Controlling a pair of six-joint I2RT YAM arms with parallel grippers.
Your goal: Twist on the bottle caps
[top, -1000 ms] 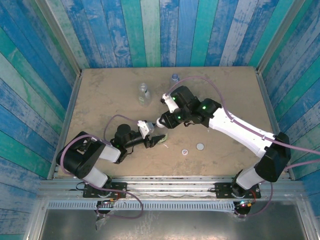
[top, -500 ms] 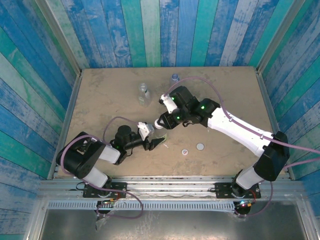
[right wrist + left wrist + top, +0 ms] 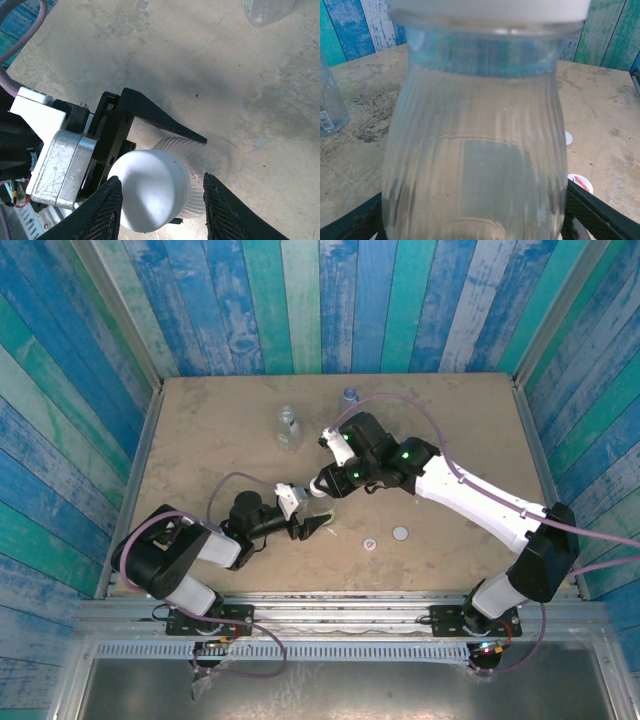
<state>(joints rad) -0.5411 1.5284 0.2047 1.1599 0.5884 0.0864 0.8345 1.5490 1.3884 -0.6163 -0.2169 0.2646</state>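
White cap (image 3: 150, 192) sits on the clear bottle (image 3: 475, 150), front-centre of the table (image 3: 200, 440). Right gripper (image 3: 161, 180) is part open around the cap from above. Left gripper (image 3: 314, 525) straddles the bottle body; can't tell whether it's clamped.

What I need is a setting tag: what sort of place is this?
Likely a robot test cell: a tan tabletop, painted blue-green plank walls around it, and a metal rail holding both arm bases.
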